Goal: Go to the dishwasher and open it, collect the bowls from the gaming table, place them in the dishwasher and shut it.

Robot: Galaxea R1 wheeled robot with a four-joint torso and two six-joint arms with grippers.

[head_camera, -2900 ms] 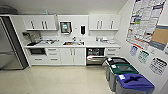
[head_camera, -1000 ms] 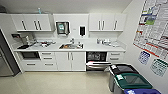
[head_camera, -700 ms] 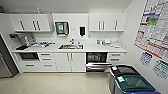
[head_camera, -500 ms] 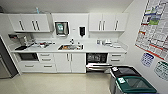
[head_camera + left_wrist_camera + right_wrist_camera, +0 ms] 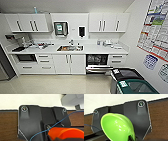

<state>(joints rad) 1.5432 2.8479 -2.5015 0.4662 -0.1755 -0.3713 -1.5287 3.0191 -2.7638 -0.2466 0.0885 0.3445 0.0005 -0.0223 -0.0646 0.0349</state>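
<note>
The dishwasher (image 5: pixel 97 60) stands open under the white counter, right of the sink, with its steel door (image 5: pixel 99 68) folded down and a dark interior behind it. A yellow-green bowl (image 5: pixel 116 127) hangs tilted close before the right wrist camera, and my right gripper (image 5: pixel 130 138) is shut on its rim. An orange bowl (image 5: pixel 65 133) shows in the left wrist view, with my left gripper (image 5: pixel 54 139) shut on it at its lower edge. The gaming table is out of view.
A black bin (image 5: pixel 125 74) and a green bin (image 5: pixel 136 87) stand at the right, close to the dishwasher door. The counter holds a sink (image 5: pixel 70 48) and small items. A poster wall (image 5: pixel 155 37) runs along the right, and a dark fridge (image 5: pixel 4 63) stands at the left.
The camera has driven closer to the kitchenette, so the counter looks larger and the bins have slid toward the lower right corner. The dishwasher door stays down.
</note>
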